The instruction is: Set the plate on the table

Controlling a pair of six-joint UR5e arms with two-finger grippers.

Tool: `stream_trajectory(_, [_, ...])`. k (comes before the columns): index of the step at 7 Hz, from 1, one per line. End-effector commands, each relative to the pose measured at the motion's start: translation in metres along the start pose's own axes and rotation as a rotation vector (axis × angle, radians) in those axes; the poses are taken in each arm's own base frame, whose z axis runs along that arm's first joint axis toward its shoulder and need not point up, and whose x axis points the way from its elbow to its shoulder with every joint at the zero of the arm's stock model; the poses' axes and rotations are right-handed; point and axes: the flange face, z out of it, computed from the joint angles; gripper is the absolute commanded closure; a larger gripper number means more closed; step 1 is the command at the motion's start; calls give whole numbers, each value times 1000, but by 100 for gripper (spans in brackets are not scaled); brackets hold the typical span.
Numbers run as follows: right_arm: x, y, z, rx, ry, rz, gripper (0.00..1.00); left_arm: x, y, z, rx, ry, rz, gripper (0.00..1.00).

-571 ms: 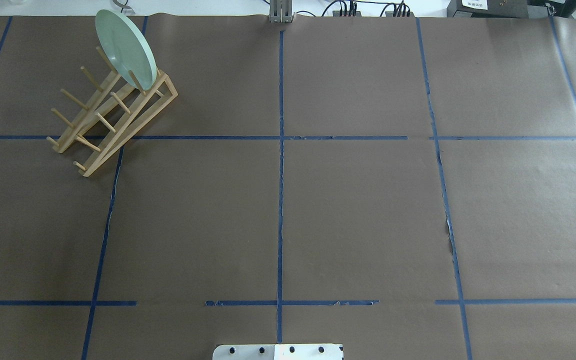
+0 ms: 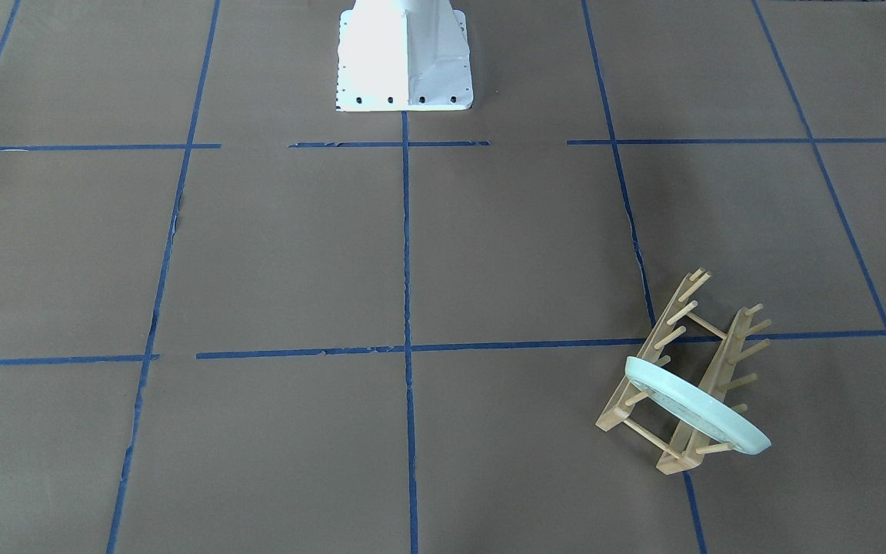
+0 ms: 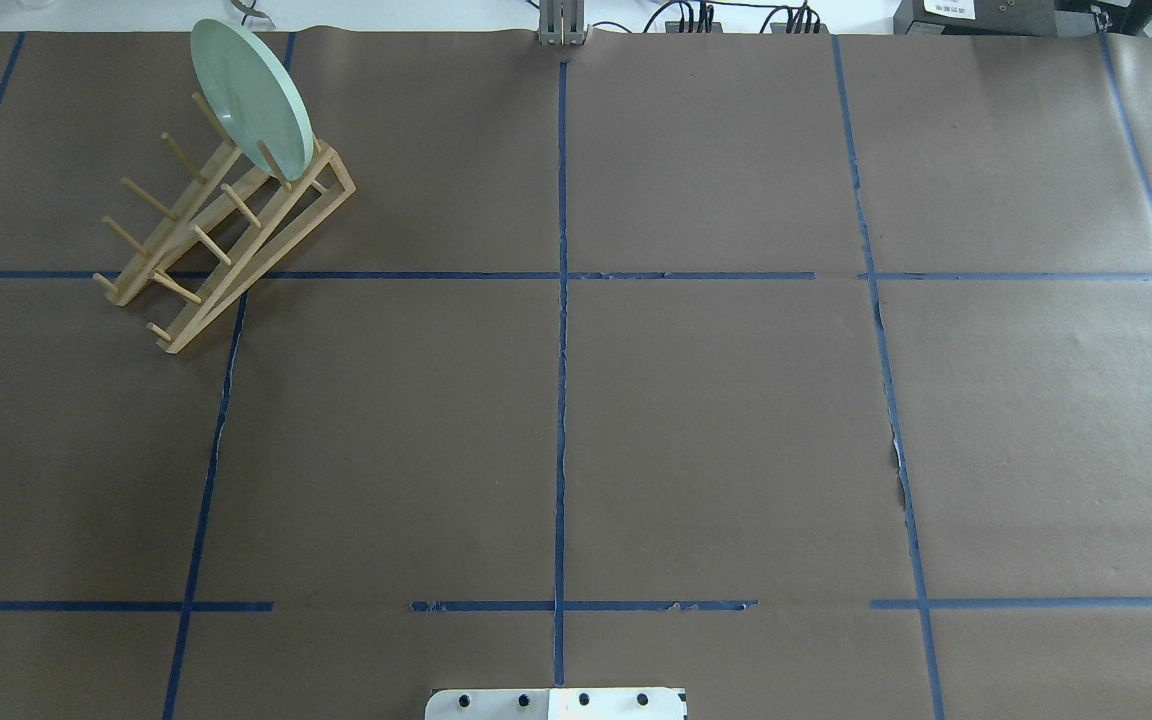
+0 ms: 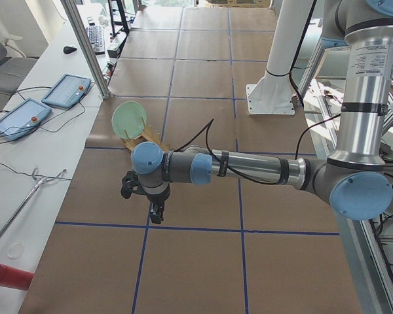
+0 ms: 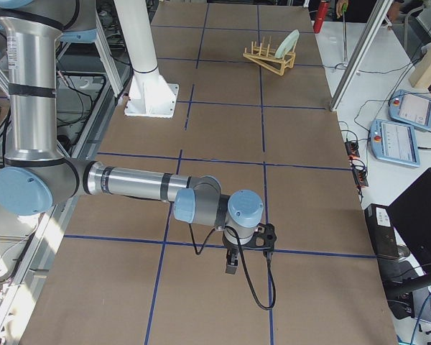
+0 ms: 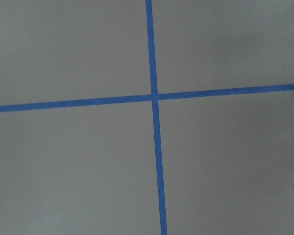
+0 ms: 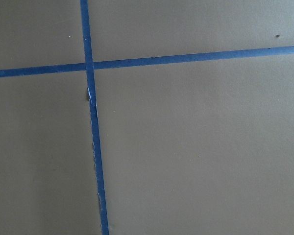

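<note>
The pale mint-green plate stands on edge in the far end slot of the light wooden peg rack, at the table's far left. It also shows in the front-facing view, in the left view and in the right view. My left gripper shows only in the left view, pointing down over the paper well short of the rack; it is open. My right gripper shows only in the right view, far from the rack; it is open too.
Brown paper with a blue tape grid covers the table. The robot's white base stands at the near edge. Both wrist views show only paper and tape crossings. Tablets lie on a side bench.
</note>
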Motion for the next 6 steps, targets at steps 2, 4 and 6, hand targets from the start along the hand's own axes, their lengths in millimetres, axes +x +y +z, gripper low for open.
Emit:
stream_trajectory(2, [0, 0, 0, 0, 0, 0, 0, 97, -92, -91, 166, 29, -72, 0])
stream_trajectory(4, [0, 0, 0, 0, 0, 0, 0, 151, -117, -100, 267, 126, -35, 0])
stream_trajectory(6, [0, 0, 0, 0, 0, 0, 0, 204, -121, -76, 340, 244, -133, 0])
